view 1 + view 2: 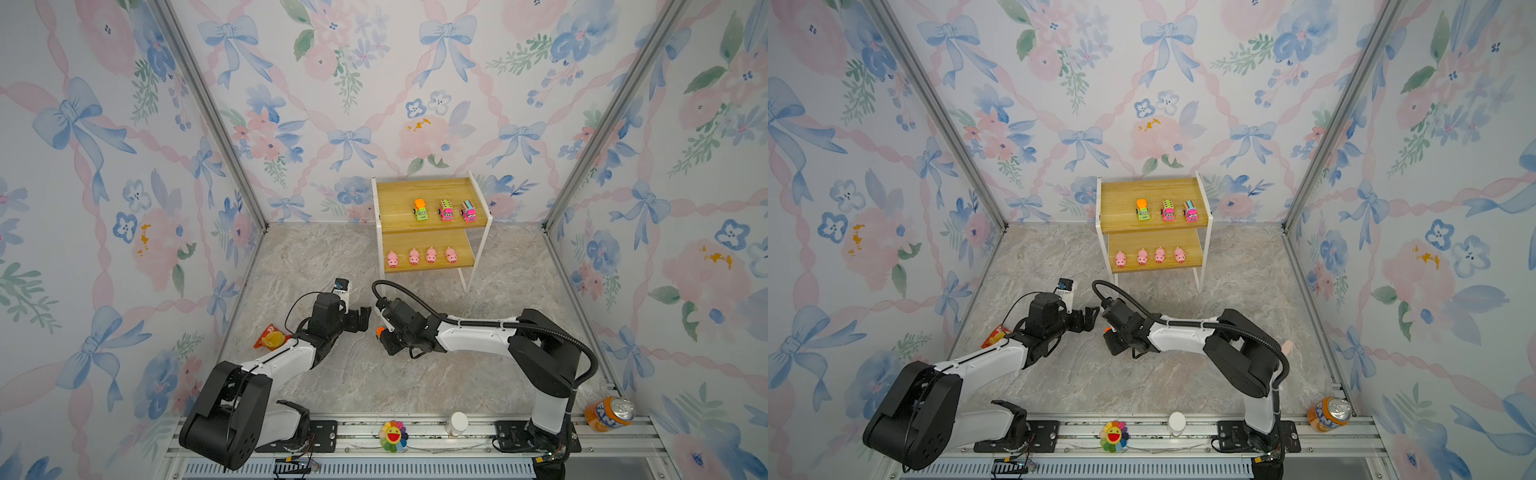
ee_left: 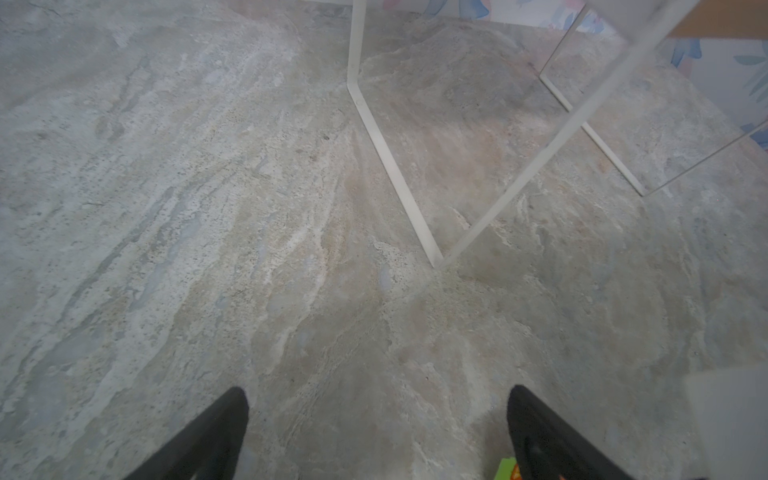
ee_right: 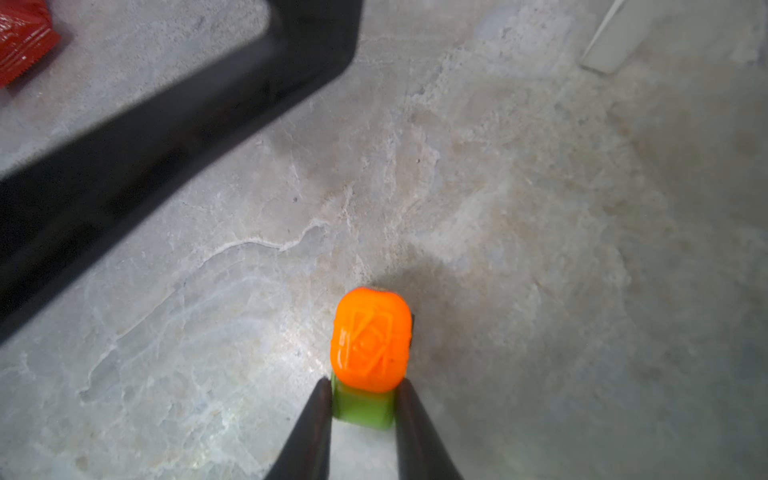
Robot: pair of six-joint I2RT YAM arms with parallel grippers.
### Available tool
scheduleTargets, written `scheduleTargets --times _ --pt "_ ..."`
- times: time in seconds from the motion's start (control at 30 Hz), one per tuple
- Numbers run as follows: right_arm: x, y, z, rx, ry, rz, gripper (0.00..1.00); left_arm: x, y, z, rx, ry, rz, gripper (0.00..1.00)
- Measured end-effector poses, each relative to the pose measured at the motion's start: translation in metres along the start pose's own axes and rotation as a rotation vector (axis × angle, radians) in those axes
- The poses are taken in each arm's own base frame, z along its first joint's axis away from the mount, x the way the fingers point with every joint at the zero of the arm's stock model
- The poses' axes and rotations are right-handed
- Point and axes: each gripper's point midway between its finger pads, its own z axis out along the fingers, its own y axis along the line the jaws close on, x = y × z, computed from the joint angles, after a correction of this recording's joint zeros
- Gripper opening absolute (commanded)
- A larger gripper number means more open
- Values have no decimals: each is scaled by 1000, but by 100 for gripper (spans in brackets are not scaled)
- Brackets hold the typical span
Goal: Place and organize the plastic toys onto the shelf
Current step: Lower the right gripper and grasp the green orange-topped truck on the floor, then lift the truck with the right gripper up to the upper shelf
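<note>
Grey marbled tabletop (image 1: 374, 382), floral bow-print walls (image 1: 332, 104). Right claw (image 3: 364, 384) pinches green, orange-topped plastic car (image 3: 370, 340); left claw (image 2: 377, 390) spread wide.

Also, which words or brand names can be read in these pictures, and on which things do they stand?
"FAN": on the orange can; the rest is turned away.
Print on the snack packet: too blurred to read.
Small label on the left arm: too small to read.

Grey-beige marbled stone worktop (image 3: 540, 208); green plastic toy car with orange top (image 3: 371, 340) lower centre; black fingers (image 3: 309, 432); red snack packet (image 3: 25, 37) upper left.
</note>
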Motion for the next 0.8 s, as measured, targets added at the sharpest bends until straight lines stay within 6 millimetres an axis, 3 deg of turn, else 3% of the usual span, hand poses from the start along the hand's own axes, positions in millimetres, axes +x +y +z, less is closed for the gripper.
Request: scheduleTargets --times 0.43,0.63,0.8 --pt "-12 8 -14 -10 18 -1 21 0 2 0 -4 0 -2 98" --pt "-46 21 -60 -26 -31 -12 20 0 3 0 -6 -1 -4 98" --pt "-94 34 -120 -34 -134 -37 20 -1 3 0 -6 -1 -4 98"
